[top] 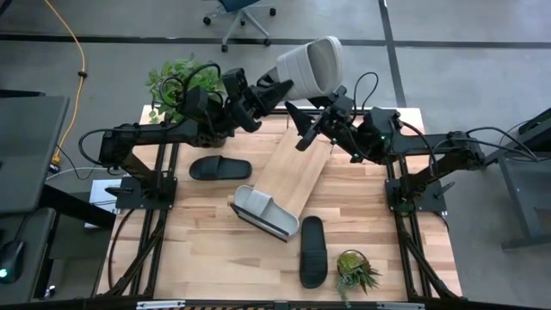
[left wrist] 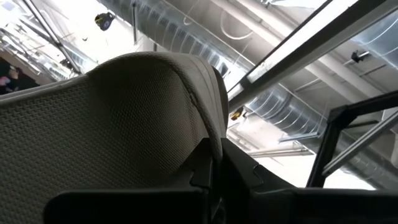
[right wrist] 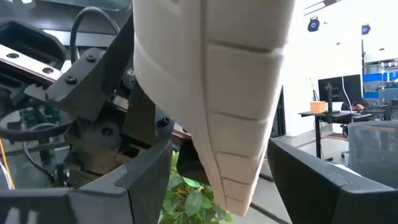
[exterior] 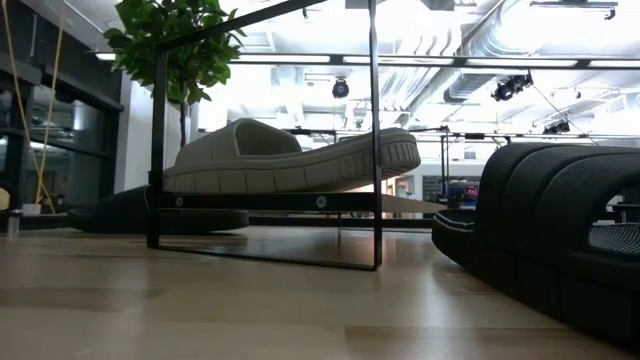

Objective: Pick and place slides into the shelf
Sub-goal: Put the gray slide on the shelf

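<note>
Nearest the front edge of the wooden surface [top: 207, 250], a black slide [top: 312, 251] lies lengthwise beside a small potted plant [top: 355, 271]. Just behind it a pale grey-green slide [top: 265, 212] rests tilted on the near end of the shelf [top: 297, 172], a long light-wood plank lying at a slant across the middle of the surface; from table height its ridged sole and wide strap show above the shelf's thin dark wire frame [exterior: 375, 150]. Left of the plank, a second black slide [top: 219, 168] lies flat on the wood. Farther back, the left end effector [top: 277, 91] is clamped on the edge of another pale grey-green slide [top: 310, 67], holding it in the air beyond the far end of the shelf; its finely textured inner face fills the left wrist view and its segmented sole hangs before the right wrist camera. The right end effector [top: 303, 126] hovers just beside it over the plank's far end, fingers spread wide and holding nothing. At the far left corner stands a leafy green plant [top: 176, 82].
</note>
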You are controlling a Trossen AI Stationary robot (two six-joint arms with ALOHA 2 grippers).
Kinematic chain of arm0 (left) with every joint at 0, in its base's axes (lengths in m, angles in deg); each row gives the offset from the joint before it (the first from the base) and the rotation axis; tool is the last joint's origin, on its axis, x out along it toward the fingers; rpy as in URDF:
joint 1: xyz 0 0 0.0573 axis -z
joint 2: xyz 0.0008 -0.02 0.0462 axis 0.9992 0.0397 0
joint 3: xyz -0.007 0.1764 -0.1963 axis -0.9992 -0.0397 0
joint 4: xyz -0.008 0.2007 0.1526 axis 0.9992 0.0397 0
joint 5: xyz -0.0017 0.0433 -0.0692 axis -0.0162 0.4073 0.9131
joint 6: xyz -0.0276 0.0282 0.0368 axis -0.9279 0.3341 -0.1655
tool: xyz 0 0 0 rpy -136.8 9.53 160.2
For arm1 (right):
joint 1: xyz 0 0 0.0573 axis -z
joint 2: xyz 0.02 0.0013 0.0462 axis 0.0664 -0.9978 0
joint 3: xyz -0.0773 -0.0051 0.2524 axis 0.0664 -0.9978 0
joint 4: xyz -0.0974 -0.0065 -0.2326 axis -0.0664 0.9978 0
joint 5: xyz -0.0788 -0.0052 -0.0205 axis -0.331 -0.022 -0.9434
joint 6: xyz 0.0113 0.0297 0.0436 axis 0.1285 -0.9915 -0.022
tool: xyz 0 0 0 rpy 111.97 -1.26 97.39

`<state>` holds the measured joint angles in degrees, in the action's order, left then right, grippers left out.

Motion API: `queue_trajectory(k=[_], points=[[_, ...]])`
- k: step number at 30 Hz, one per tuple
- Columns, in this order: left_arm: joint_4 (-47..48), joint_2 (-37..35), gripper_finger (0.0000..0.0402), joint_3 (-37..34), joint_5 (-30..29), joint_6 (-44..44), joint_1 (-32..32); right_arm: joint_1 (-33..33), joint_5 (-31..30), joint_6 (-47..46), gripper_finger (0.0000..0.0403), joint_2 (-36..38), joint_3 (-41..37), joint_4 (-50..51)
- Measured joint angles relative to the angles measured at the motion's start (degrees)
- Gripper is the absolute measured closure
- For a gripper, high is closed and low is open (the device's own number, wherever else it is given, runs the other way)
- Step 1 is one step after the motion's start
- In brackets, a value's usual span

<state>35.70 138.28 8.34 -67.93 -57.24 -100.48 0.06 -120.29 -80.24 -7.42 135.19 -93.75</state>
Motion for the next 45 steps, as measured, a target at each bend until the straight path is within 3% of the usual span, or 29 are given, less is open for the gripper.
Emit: queue_trajectory(k=[6, 19, 28, 42, 45], points=[[0.42, 0.0, 0.0391, 0.0, 1.5, -0.07, 0.0, 0.0, -0.13, 0.9, 0.0164, -0.01, -0.01, 0.05], [0.2, 0.02, 0.0386, 0.0, 1.45, -0.07, 0.0, -0.02, -0.85, 2.72, 0.0296, 0.15, 0.01, 0.01], [0.94, 0.04, 0.0389, 0.0, 1.45, -0.04, -0.04, -1.71, -5.55, 8.51, 0.0321, 0.13, 0.01, -2.38], [3.19, -0.02, 0.0275, 0.09, 0.72, -0.04, -0.81, -2.27, -8.34, 15.18, 0.035, 3.67, 0.08, -6.41], [4.23, -0.02, 0.0254, 0.09, 3.7, -0.04, -0.8, -2.32, -10.65, 16.85, 0.0351, 5.75, 0.08, -5.32]])
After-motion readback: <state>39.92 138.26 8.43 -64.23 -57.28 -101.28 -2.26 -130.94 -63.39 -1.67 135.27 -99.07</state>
